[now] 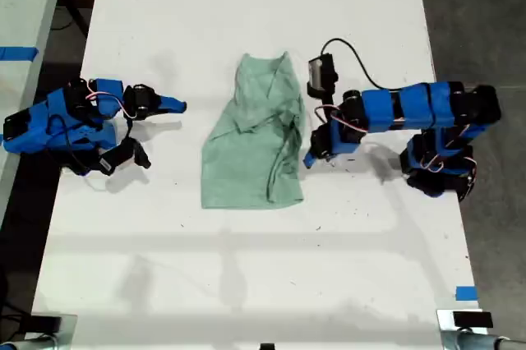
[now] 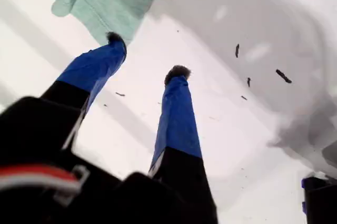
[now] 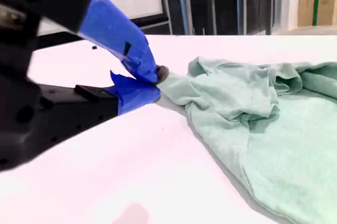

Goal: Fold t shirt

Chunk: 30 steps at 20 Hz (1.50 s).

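1. the t shirt lies crumpled near the middle of the white bench. its narrow collar end points to the far edge in the exterior view and its wider hem to the near edge. one side is folded loosely over the body, leaving ridges along the edge on the exterior view's right.
2. my second end effector is shut on nothing. both blue tips are pressed together with nothing between them, above the bench. in the exterior view it sits apart from the shirt on the exterior view's left.
3. my first end effector is parted to a moderate gap and holds nothing, with bare bench between its two blue fingers.
4. in its wrist view, one dark fingertip lines up with the rim of the t shirt. the exterior view shows it at the shirt's edge, on the exterior view's right.
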Available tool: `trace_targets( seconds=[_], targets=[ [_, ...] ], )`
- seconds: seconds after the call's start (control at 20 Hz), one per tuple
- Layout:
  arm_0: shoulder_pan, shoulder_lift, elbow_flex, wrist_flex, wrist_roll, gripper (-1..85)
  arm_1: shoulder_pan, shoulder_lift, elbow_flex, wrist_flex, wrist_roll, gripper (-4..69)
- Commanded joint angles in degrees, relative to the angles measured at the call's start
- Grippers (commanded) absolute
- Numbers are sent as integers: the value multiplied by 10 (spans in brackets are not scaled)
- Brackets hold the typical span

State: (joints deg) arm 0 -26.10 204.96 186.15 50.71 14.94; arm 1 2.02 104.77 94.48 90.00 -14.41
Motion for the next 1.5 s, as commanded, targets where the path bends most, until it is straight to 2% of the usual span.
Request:
trace_targets(
  seconds=[0.0, 0.15, 0.3, 0.35, 0.4, 0.45, 0.75, 1.1, 1.15, 1.2, 1.25, 1.3, 1.35, 1.4, 1.45],
  targets=[
    [-2, 5, 22, 0, -3, -2, 9, 192, 214, -99, 25, 175],
    [-3, 5, 22, 0, -3, -2, 29, 412, 454, -200, 21, 164],
    [-3, 5, 22, -1, -3, -2, 51, 637, 679, -253, 11, 171],
    [-3, 5, 22, -1, -3, -2, 53, 723, 747, -247, 11, 173],
    [-3, 5, 22, -1, -3, -2, 63, 837, 808, -204, 13, 164],
    [-3, 5, 22, -1, -3, -2, 54, 969, 831, -124, -6, 156],
    [-2, 5, 22, -3, -4, -2, 72, 963, 824, -119, -21, 19],
    [-3, 5, 22, -2, -3, -2, 72, 963, 825, -114, -17, 19],
    [-3, 5, 22, -2, -3, 1, 72, 963, 825, -114, -13, 69],
    [-4, 5, 22, -2, -3, 51, 72, 963, 825, -114, -6, 167],
    [-4, 5, 22, -2, -3, 107, 73, 963, 825, -114, -4, 181],
    [-5, 5, 22, -2, -3, 114, 73, 963, 825, -114, -4, 183],
    [-5, 5, 22, -1, -4, 109, 72, 963, 825, -114, -7, 154],
    [-5, 5, 22, -1, -4, 12, 73, 963, 825, -113, -8, 49],
    [-4, 5, 22, -1, -4, -2, 73, 963, 825, -113, -8, 12]
  ],
)
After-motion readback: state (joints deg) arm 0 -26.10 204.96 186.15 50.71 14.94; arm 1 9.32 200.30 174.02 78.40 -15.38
